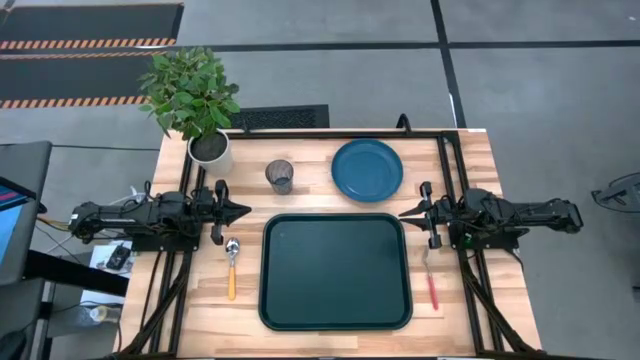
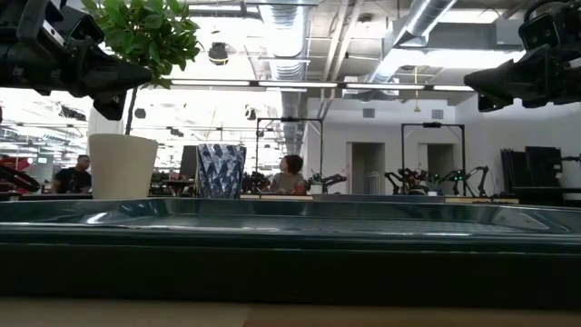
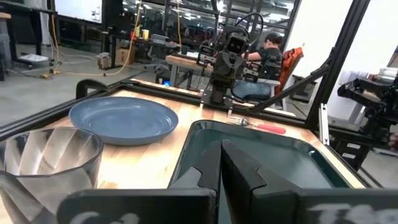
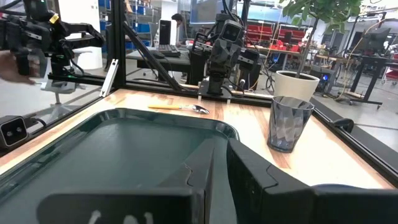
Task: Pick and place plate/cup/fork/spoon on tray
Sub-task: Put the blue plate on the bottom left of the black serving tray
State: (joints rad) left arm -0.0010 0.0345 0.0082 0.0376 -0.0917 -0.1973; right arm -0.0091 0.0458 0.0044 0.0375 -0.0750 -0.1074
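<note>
Both dark arms lie low and level, stretched inward from opposite ends, mirroring each other. The left gripper (image 1: 240, 211) points right, its fingers (image 3: 205, 177) pressed together with nothing between them. The right gripper (image 1: 408, 212) points left, its fingers (image 4: 208, 168) slightly open and empty. The two tips face each other, well apart.

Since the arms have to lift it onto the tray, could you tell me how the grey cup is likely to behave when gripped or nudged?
The cup stands upright, taller than wide, so a high sideways nudge could probably tip it. Once on its side, its round wall would likely let it roll. Its translucent, faceted wall looks like thin plastic, so it is probably light and may be slippery between closing fingers.
</note>
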